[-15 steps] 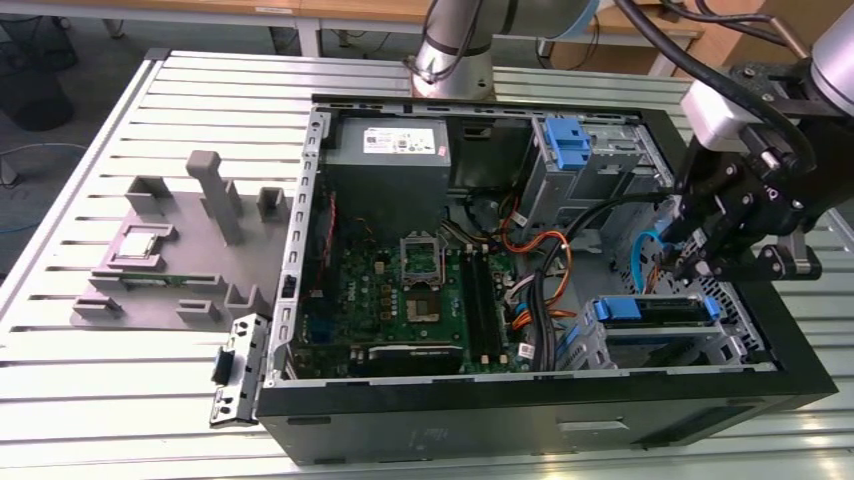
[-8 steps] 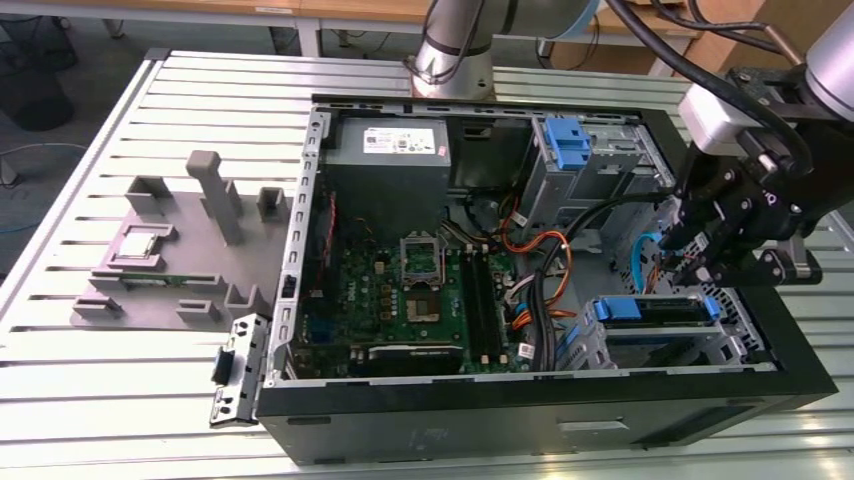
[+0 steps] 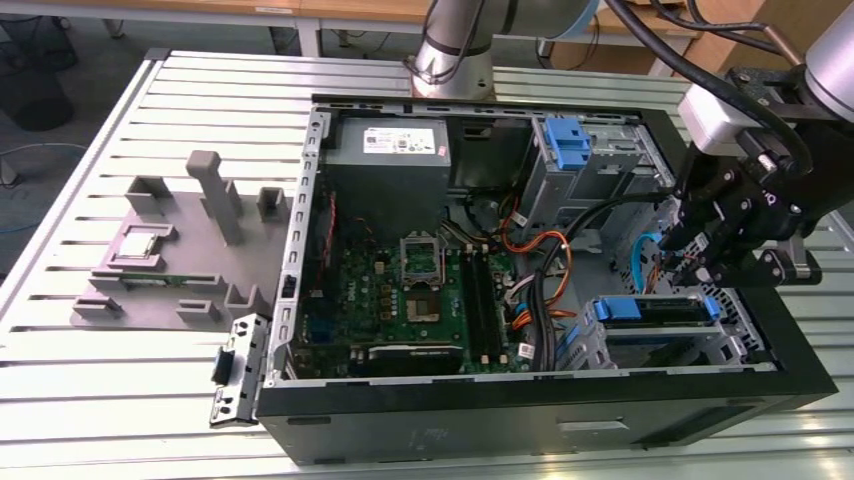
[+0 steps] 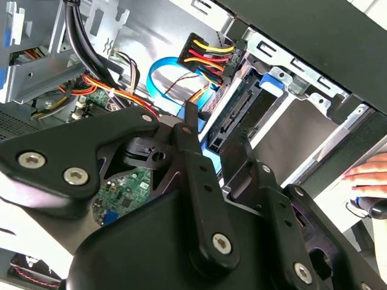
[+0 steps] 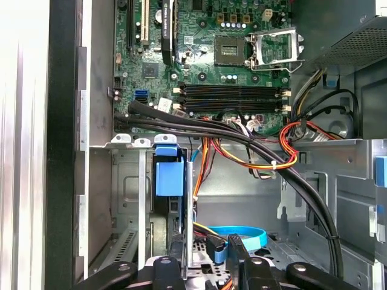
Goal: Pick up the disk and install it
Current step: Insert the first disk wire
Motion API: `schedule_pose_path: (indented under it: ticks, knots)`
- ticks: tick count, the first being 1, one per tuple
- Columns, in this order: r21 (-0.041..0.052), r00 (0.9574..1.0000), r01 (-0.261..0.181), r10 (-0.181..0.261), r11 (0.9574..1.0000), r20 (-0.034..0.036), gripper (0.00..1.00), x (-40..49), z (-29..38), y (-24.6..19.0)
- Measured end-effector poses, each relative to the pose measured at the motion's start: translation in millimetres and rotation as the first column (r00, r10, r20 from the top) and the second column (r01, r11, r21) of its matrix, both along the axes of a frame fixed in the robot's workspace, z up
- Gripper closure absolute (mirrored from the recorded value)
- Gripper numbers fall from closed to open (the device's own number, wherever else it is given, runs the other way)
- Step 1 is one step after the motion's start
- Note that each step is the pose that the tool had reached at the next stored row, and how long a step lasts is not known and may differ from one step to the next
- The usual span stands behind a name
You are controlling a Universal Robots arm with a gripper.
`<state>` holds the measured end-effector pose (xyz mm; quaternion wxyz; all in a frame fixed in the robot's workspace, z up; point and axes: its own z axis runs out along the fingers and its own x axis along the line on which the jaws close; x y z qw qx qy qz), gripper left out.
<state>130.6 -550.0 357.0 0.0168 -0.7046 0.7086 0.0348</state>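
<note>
One computer case point(image 3: 534, 412), one motherboard point(image 3: 400, 300), one power supply point(image 3: 387, 145), one disk point(image 3: 654, 310), several blue brackets point(image 3: 567, 140).

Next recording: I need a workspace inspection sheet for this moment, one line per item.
Surface: slatted metal table carrying an open PC case.
Job's things: disk lies in a drive bay beside the gripper.
Clutter: grey fixture beside the case; spare blue bracket in another bay.
Grippers: gripper hangs beside the disk; whether it touches cannot be told.
Cables: orange, red and yellow wires run over the motherboard; a blue cable loops near the disk.
Surroundings: a hand outside the case, in the second wrist view.
</note>
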Motion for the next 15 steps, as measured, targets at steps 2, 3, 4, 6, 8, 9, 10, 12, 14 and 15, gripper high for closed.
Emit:
schedule_pose_path:
  ticks: [2, 3, 4, 6, 8, 9, 10, 12, 14, 15]
  knots:
    - [0.0001, 1.0000, 0.000, 0.000, 1.0000, 0.0000, 0.59, 0.0, 0.0, 0.0]
    - [0.0000, 1.0000, 0.000, 0.000, 1.0000, 0.0000, 0.59, 0.0, 0.0, 0.0]
    - [0.0000, 1.0000, 0.000, 0.000, 1.0000, 0.0000, 0.59, 0.0, 0.0, 0.0]
    - [0.0000, 1.0000, 0.000, 0.000, 1.0000, 0.0000, 0.66, 0.0, 0.0, 0.0]
    - [0.0000, 1.0000, 0.000, 0.000, 1.0000, 0.0000, 0.68, 0.0, -0.1, 0.0]
    - [0.0001, 1.0000, 0.000, 0.000, 1.0000, 0.0000, 0.74, 0.0, -0.1, 0.0]
    - [0.0000, 1.0000, 0.000, 0.000, 1.0000, 0.0000, 0.74, 0.0, -0.1, 0.0]
    - [0.0000, 1.0000, 0.000, 0.000, 1.0000, 0.0000, 0.80, 0.0, -0.1, 0.0]
    - [0.0000, 1.0000, 0.000, 0.000, 1.0000, 0.0000, 0.80, 0.0, -0.1, 0.0]
    - [0.0000, 1.0000, 0.000, 0.000, 1.0000, 0.0000, 0.80, 0.0, -0.1, 0.0]
